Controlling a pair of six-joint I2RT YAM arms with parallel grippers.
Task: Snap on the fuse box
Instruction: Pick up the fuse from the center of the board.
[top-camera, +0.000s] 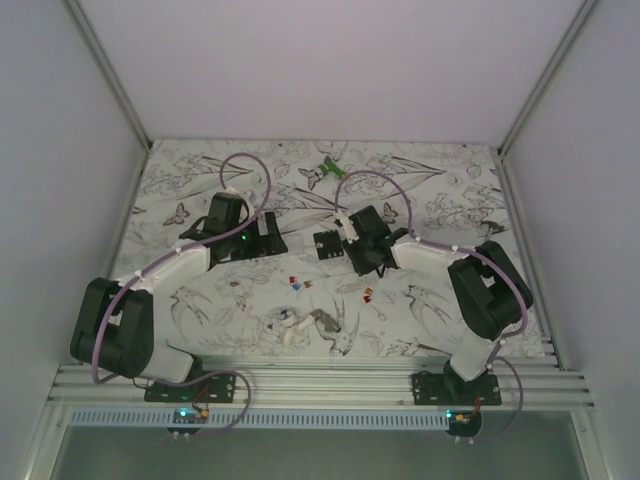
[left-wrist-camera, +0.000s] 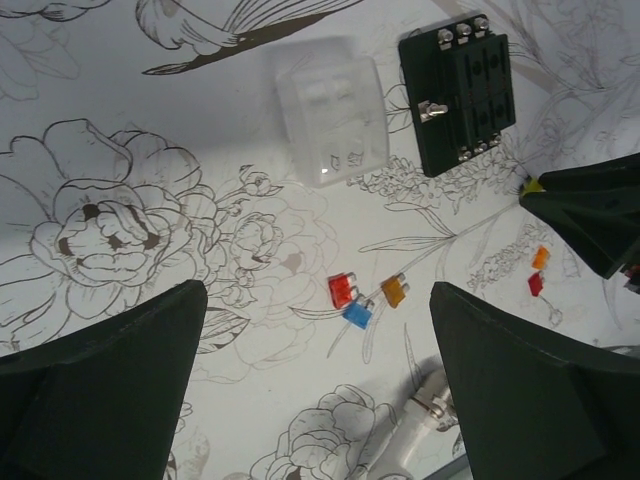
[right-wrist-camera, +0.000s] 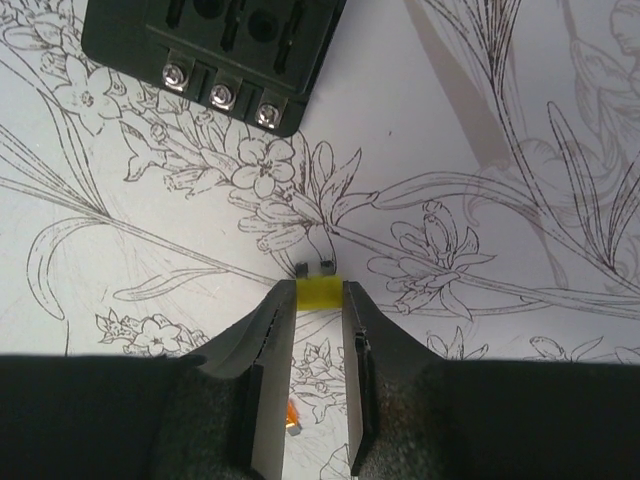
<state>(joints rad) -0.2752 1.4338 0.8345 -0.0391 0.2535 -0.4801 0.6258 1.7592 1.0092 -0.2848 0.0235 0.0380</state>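
Fuse box (left-wrist-camera: 462, 92), black, slotted, screw-lined, lies flat; right gripper (right-wrist-camera: 319, 293) pinches a yellow fuse (right-wrist-camera: 320, 290), left gripper (left-wrist-camera: 318, 330) gapes.

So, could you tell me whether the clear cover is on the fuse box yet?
Off. The clear cover lies on the table beside the fuse box, not touching it.

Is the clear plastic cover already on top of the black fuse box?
No, in the left wrist view the clear cover lies flat beside the fuse box, with a gap between them.
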